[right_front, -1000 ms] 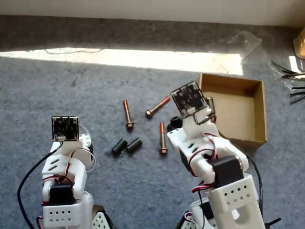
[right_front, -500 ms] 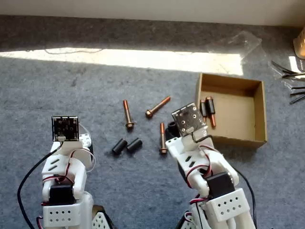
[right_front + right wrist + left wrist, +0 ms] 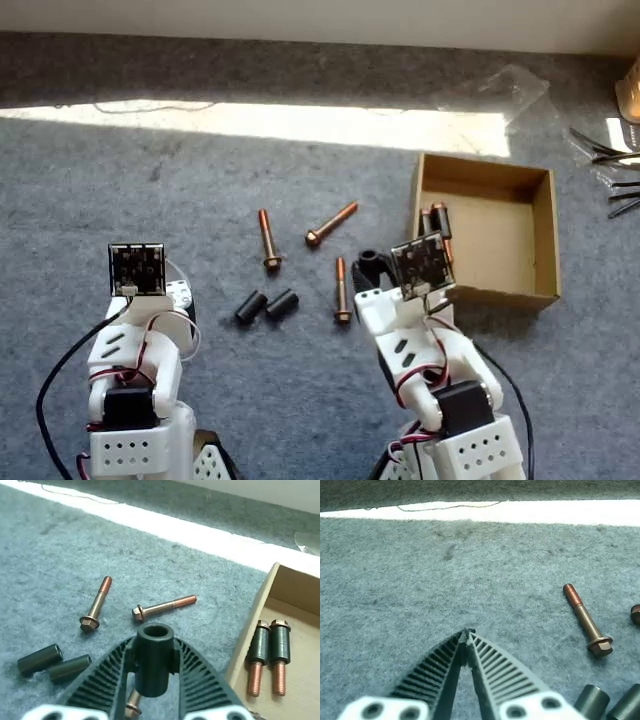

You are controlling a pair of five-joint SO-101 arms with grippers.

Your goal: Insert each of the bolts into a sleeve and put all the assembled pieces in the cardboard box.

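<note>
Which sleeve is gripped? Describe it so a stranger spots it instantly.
Start at the cardboard box; just beside it is the right gripper. The black sleeve is clamped upright in its jaws, unlike the two loose sleeves lying flat on the carpet.

From my station I count 3 loose bolts (image 3: 267, 240), 3 empty sleeves (image 3: 251, 307), 2 assembled bolt-and-sleeve pieces (image 3: 280, 645) and 1 cardboard box (image 3: 495, 235).
</note>
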